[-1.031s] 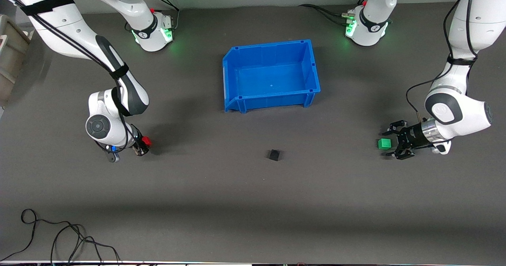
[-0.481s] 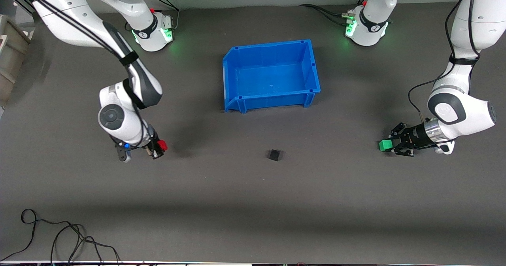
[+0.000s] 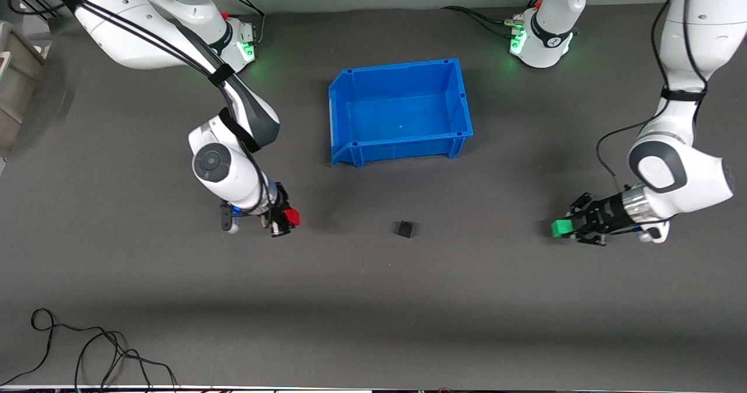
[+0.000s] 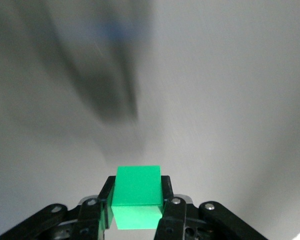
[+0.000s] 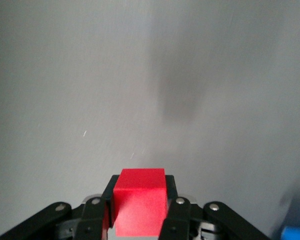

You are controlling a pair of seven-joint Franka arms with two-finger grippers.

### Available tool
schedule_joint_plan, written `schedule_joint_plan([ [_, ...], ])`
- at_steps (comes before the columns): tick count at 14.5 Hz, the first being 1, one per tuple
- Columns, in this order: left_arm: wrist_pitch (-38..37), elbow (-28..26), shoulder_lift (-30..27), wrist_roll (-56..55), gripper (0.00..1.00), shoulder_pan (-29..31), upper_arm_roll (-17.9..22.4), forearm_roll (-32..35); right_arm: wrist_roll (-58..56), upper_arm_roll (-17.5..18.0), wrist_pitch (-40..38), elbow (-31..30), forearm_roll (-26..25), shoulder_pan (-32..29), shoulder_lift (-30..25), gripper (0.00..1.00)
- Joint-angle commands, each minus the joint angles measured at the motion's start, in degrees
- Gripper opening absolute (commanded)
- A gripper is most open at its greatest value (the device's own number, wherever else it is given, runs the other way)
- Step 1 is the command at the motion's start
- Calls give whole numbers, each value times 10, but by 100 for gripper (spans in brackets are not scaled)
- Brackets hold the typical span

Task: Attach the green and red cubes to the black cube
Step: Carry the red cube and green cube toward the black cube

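Black cube sits at table centre. Right gripper, at its nine o'clock, clamps red cube; left gripper, three o'clock, clamps green cube. Advise level, square approaches.

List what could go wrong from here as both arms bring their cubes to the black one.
1. The black cube lies loose on the table; a push from one side alone may slide it away.
2. The right gripper with the red cube and the left gripper with the green cube aim at one spot, so their fingers could collide.
3. Each cube sticks out past the fingertips, so contact could twist it.
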Motion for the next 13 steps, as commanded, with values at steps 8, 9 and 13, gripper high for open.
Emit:
schedule_joint_plan([
  [8,29,130,87,-54,0,-189,9,-37,266,33,-51,215,-120,110,152,23],
  [9,30,150,104,-54,0,-205,9,-37,279,11,-51,242,-123,139,172,23],
  [13,69,180,139,-85,0,-251,9,-36,332,-10,-51,286,-124,191,228,23],
])
